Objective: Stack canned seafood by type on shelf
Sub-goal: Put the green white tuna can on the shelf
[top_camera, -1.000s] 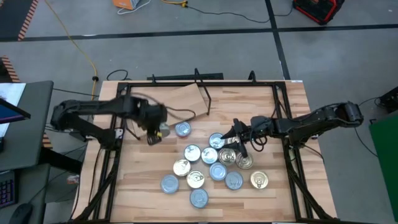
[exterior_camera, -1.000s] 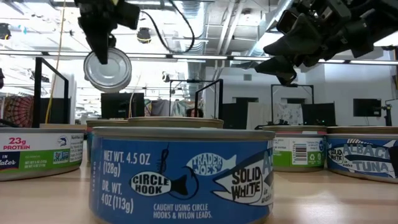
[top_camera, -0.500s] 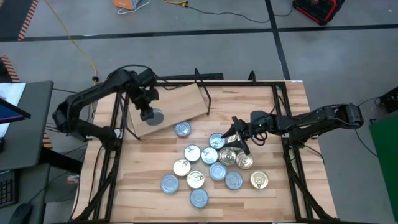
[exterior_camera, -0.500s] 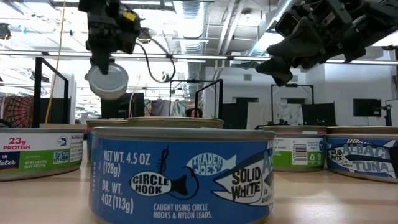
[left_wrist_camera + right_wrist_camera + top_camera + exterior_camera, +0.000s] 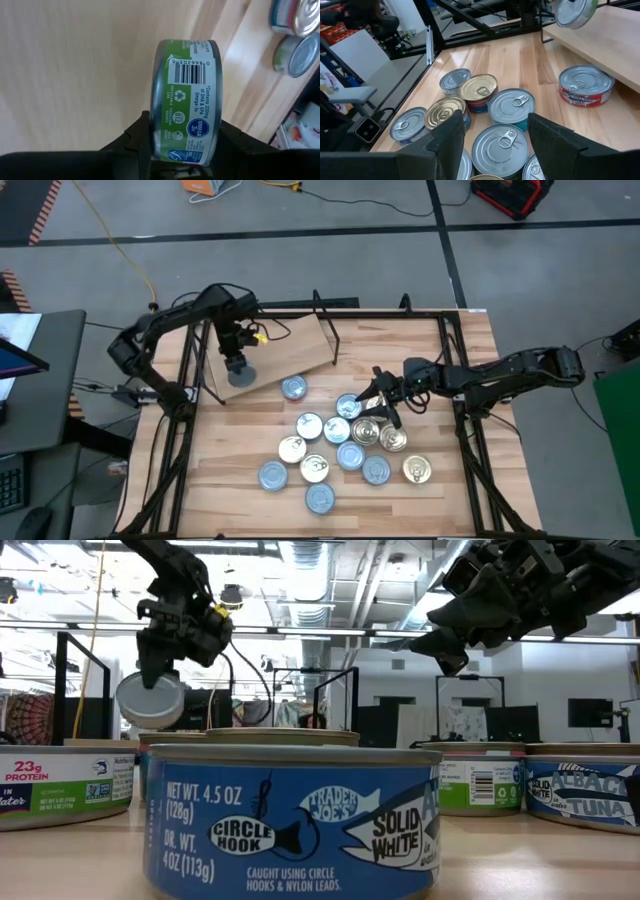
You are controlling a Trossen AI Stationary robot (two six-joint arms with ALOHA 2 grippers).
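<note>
My left gripper [image 5: 238,365] hangs over the light plywood shelf [image 5: 290,345] at the table's far left, shut on a green-labelled tin [image 5: 192,100]. That tin also shows in the low view [image 5: 150,698] and the right wrist view [image 5: 575,12]. Several other flat round tins [image 5: 345,445], silver-lidded and gold-lidded, rest on their bases in a cluster at mid-table. One red-labelled tin [image 5: 586,85] rests by the shelf's near edge. My right gripper [image 5: 380,398] hovers open above the cluster's far right part, touching nothing. My left gripper pinches the green-labelled tin between its two fingers [image 5: 142,132], one on each flat face, so the labelled side wall [image 5: 192,120] shows between them. The fingers come from above, pointing down. The tin stands on edge below them, close over the shelf; whether it touches the board I cannot tell.
A black metal frame [image 5: 330,308] runs along the table's far edge and both sides. A thin black rod [image 5: 326,330] stands at the shelf's right edge. Bare butcher-block tabletop [image 5: 440,350] lies on the far right, and more [image 5: 225,450] on the near left.
My left gripper has carried the tin from above the table's left middle toward the far edge, over the shelf, and has come down with it. The tin stays on edge in the fingers. My right gripper has kept still and open.
</note>
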